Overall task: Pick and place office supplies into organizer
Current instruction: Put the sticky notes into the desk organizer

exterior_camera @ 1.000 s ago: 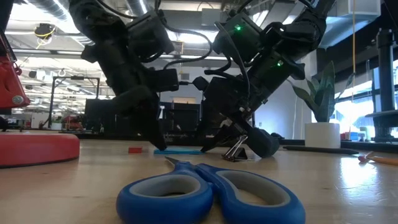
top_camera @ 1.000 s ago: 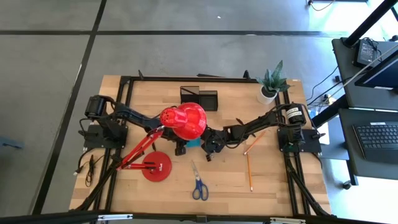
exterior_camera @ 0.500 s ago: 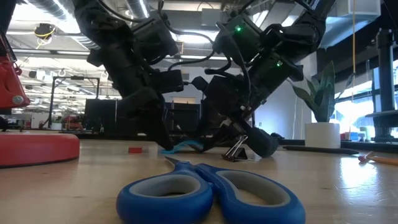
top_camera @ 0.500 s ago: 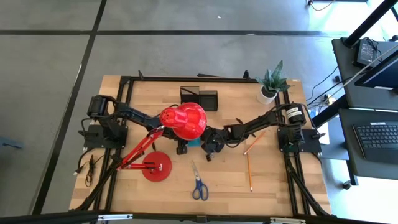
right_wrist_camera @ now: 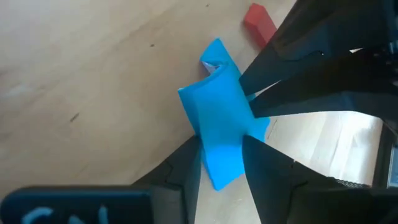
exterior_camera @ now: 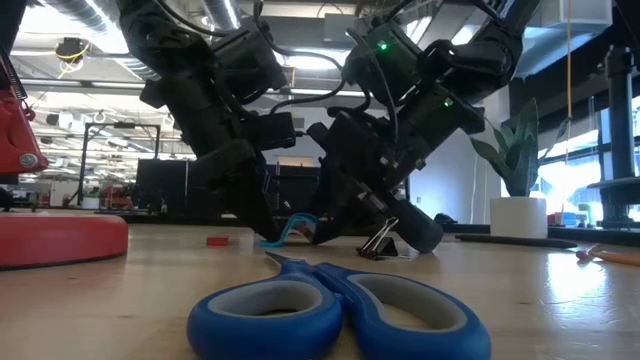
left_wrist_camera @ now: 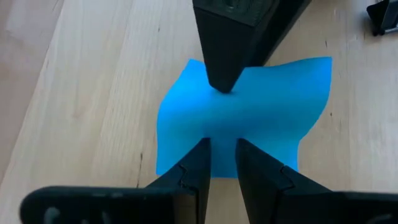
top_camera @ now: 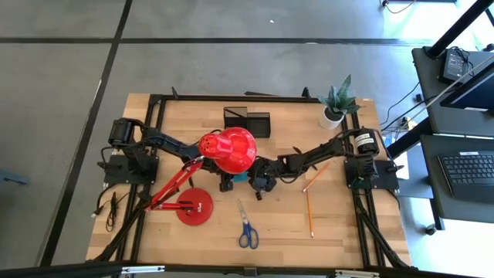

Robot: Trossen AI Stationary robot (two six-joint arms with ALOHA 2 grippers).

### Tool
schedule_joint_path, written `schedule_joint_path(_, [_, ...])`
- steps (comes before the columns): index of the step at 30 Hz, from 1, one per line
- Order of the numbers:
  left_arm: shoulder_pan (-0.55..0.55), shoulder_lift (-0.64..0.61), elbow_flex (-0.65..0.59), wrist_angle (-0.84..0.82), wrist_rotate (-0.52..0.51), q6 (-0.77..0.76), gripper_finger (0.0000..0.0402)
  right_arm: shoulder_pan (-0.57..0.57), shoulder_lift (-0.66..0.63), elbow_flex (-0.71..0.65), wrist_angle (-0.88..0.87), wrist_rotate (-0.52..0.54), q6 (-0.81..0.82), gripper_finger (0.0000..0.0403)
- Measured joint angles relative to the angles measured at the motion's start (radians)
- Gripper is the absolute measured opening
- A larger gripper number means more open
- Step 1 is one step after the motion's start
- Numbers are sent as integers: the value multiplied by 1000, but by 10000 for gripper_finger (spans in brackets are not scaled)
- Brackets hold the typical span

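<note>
blue sheet [left_wrist_camera: 249,118] lifted, buckled since before | left gripper [left_wrist_camera: 222,152], right gripper [right_wrist_camera: 222,163] both part open at it

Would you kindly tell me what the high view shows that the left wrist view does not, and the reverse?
Only the high view shows the organizer, scissors, pencils, lamp and plant. Only the left wrist view shows the blue paper buckled, between the left gripper at one edge and the right gripper opposite. Both show the wooden table and both arms meeting there.
</note>
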Motion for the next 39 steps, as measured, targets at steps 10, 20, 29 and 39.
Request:
schedule_joint_path(10, [0,0,0,2,8,-35,60,45,1,1,4,-2,14,119])
schedule_joint_path(20, [1,1,-1,8,16,-73,39,47,1,0,20,-13,108,119])
schedule_joint_path(29, [2,1,-1,5,57,-95,36,47,5,-2,93,-14,106,119])
schedule_joint_path(39, [2,1,1,-6,72,-133,13,49,7,-2,143,49,111,119])
